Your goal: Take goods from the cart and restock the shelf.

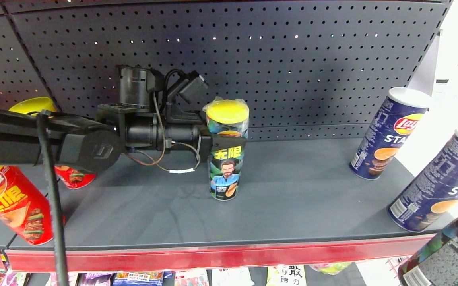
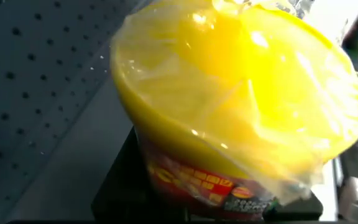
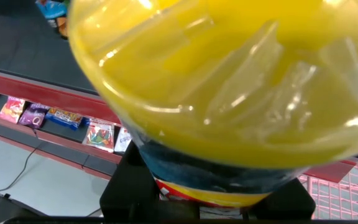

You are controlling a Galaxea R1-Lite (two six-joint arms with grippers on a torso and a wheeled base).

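Head view, far left: a red chip can (image 1: pixel 10 206) leans at the front of the grey shelf (image 1: pixel 292 198). A second red can (image 1: pixel 74 176) and a yellow-lidded can (image 1: pixel 32 104) stand behind it, both partly hidden by the left arm (image 1: pixel 54 139). That arm runs level from the left edge to frame centre, with its cable (image 1: pixel 173 169) hanging loose above the shelf.

The left gripper (image 1: pixel 229 142) is clamped round the upper part of the green chip can (image 1: pixel 226 171). The can has a yellow lid and stands upright on the shelf at mid-depth, centre frame, clear of the pegboard back panel (image 1: pixel 292 59). In the left wrist view its film-wrapped lid (image 2: pixel 241 81) sits close to the lens, with black gripper parts below it.

Bare shelf lies on both sides of the can, and its nearest neighbours are well apart from it. On the right, two blue chip cans stand tilted: one farther back (image 1: pixel 388 135), one nearer the front edge (image 1: pixel 435 186). A dark patterned can (image 1: pixel 447 254) is cut off by the lower right corner.

The red price strip (image 1: pixel 213 254) runs along the shelf front, with snack packets (image 1: pixel 229 277) on the tier beneath.

In the right wrist view the right gripper (image 3: pixel 204 202) grips a yellow-lidded blue can (image 3: pixel 229 81), held out in front of the red strip and above the lower-tier packets.
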